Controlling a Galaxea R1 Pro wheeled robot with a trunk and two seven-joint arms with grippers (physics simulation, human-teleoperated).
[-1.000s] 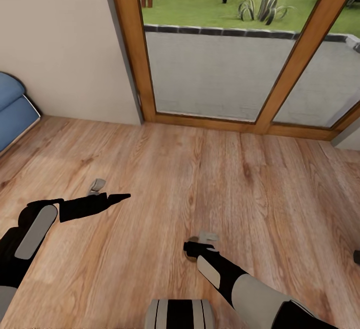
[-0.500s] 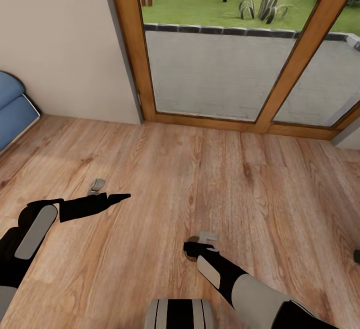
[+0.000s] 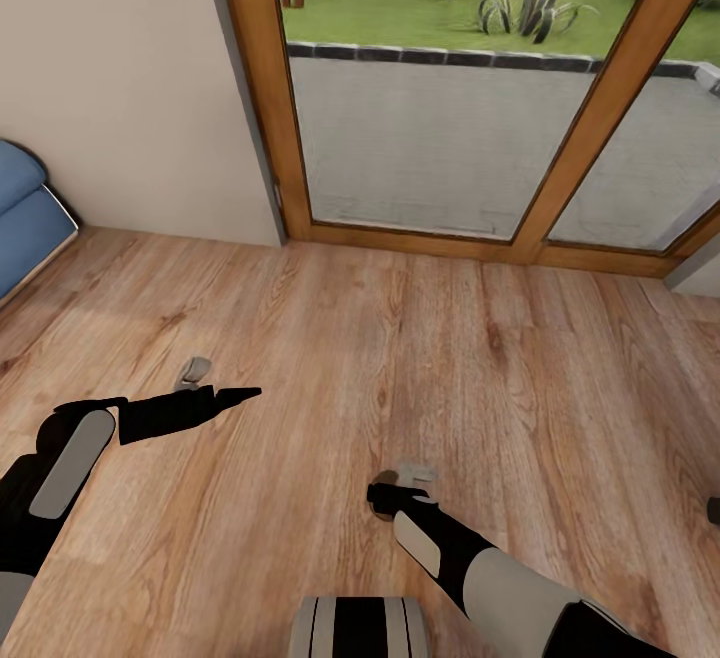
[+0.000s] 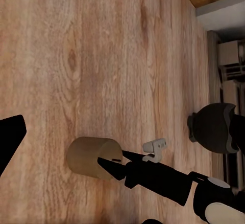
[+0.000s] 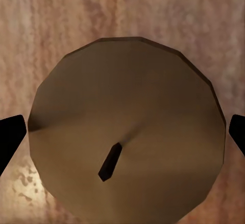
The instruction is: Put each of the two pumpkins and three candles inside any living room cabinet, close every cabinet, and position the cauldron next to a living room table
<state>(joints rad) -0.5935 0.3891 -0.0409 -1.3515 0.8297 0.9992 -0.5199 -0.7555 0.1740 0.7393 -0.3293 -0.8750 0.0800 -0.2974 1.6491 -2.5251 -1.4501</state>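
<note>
Tan candle [image 5: 127, 132] between the right fingers [image 5: 10, 139] as before, left fingers' [image 3: 235, 396] gap unclear.

Floor [image 3: 450, 338]: warm orange-brown wood grain, darker knots
Candle [image 5: 127, 132]: dull olive-tan, dark brown wick; tan-brown in the left wrist view [image 4: 92, 157]
Door frame [image 3: 270, 118] at 12 o'clock: honey-coloured wood
Wall [image 3: 120, 88]: pale beige
Cushion [image 3: 25, 218] at 9 o'clock: blue
Arms: black with light grey panels
</note>
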